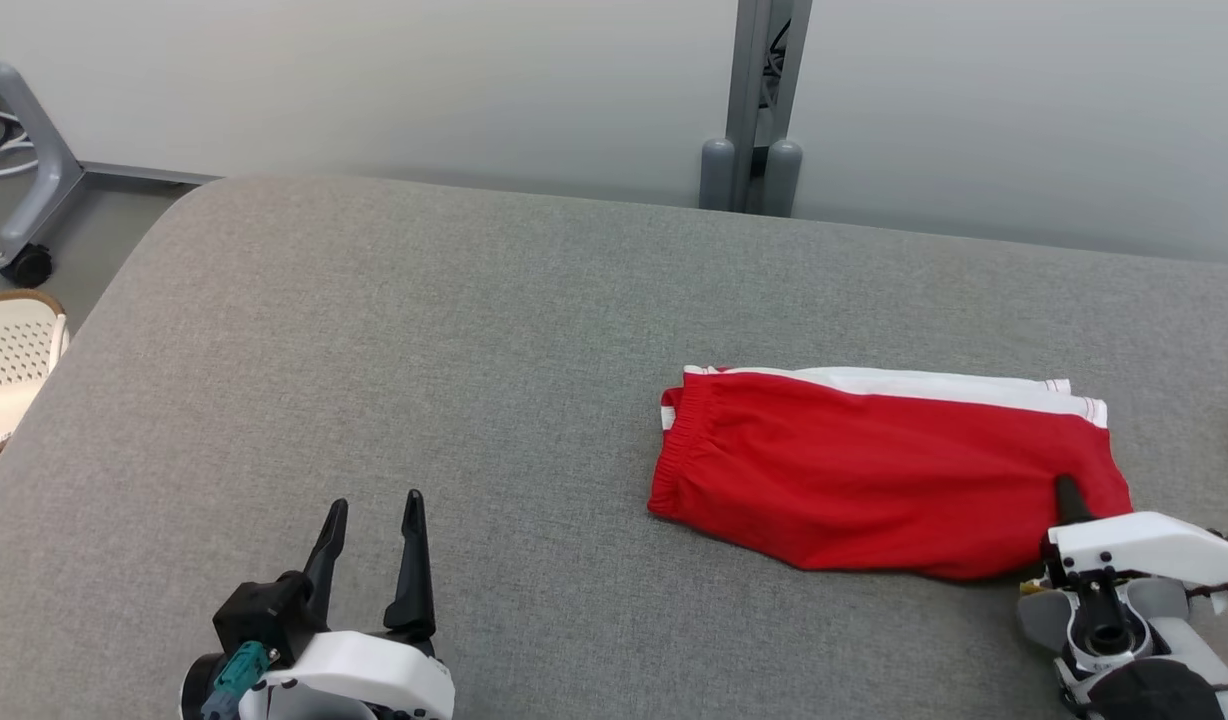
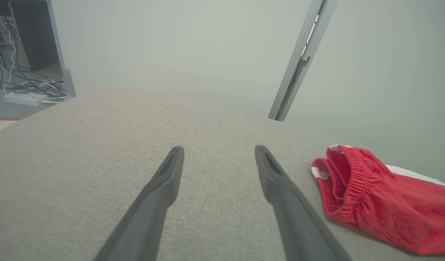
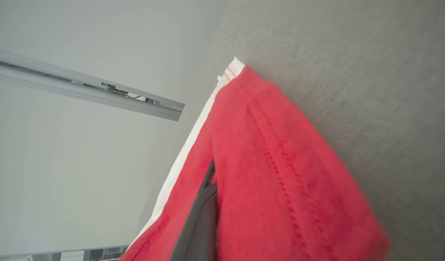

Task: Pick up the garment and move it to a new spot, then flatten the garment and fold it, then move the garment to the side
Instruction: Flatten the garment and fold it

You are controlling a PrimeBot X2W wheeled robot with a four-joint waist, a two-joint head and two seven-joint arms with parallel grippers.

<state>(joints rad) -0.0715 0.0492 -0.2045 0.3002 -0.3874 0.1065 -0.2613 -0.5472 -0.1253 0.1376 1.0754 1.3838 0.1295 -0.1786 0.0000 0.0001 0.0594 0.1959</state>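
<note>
- Table [image 1: 374,350]: grey cloth-covered surface spanning the scene; its left half is bare.
- Garment [image 1: 874,470]: red shorts lying flat on the right half of the table, doubled over, with a white band [image 1: 934,385] along the far edge and the elastic waistband [image 1: 679,450] at the left end. Seemingly folded already, so the step in hand is probably the move to the side.
- Right gripper [image 1: 1069,497]: at the garment's near right corner, jaws closed on the cloth. The right wrist view shows a dark finger [image 3: 202,214] tucked between red layers beside the stitched hem.
- Left gripper [image 1: 374,505]: near left of the table, well apart from the garment, jaws fully spread and holding nothing.
- Technique, as judged: one corner pinch tends to peel the top layer open. Keep the corner low, draw the garment slowly across the table, and check that all layers travel together. The free left gripper could steady the waistband end.
</note>
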